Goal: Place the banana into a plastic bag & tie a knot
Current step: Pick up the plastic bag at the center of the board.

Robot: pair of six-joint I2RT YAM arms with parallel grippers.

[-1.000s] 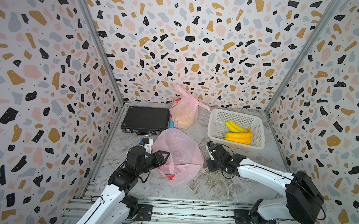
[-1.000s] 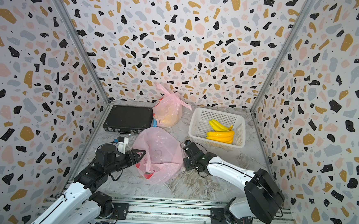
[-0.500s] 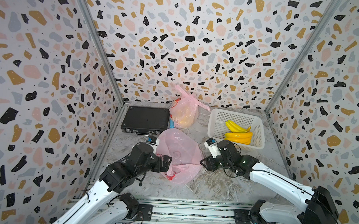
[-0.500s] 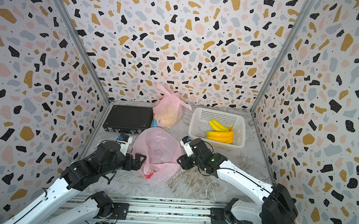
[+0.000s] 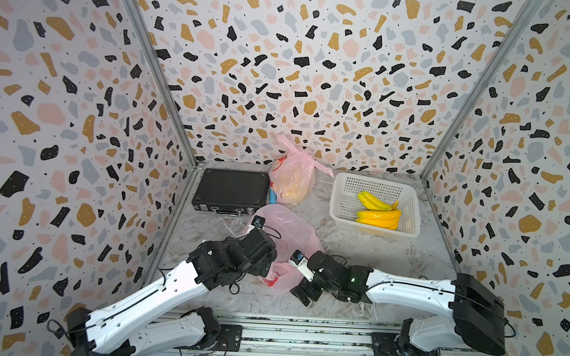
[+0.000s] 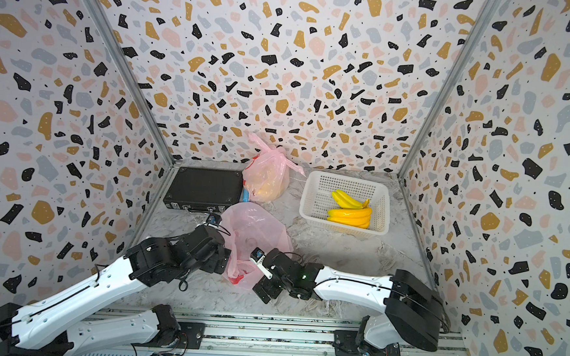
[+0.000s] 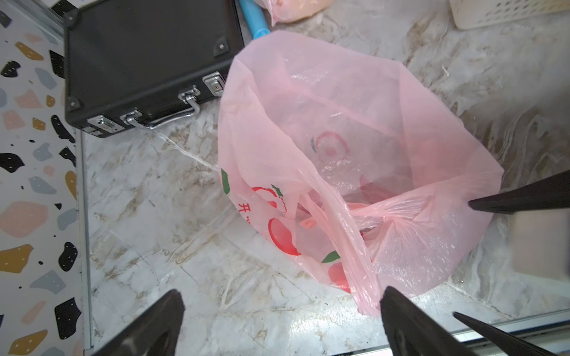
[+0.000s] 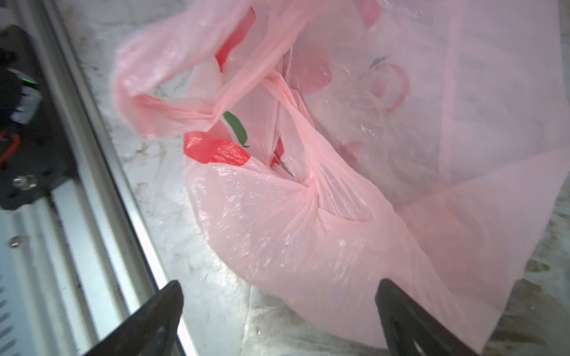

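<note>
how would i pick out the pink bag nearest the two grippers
On the marbled table, find the black case at the back. Near its front corner lies the pink bag, slack and low, unlike the knotted, bulging bag behind it.

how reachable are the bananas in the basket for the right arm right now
Probably yes: the right gripper is open and empty, the bananas lie uncovered in the white basket on its side, and the flat pink bag lies off that route.
</note>
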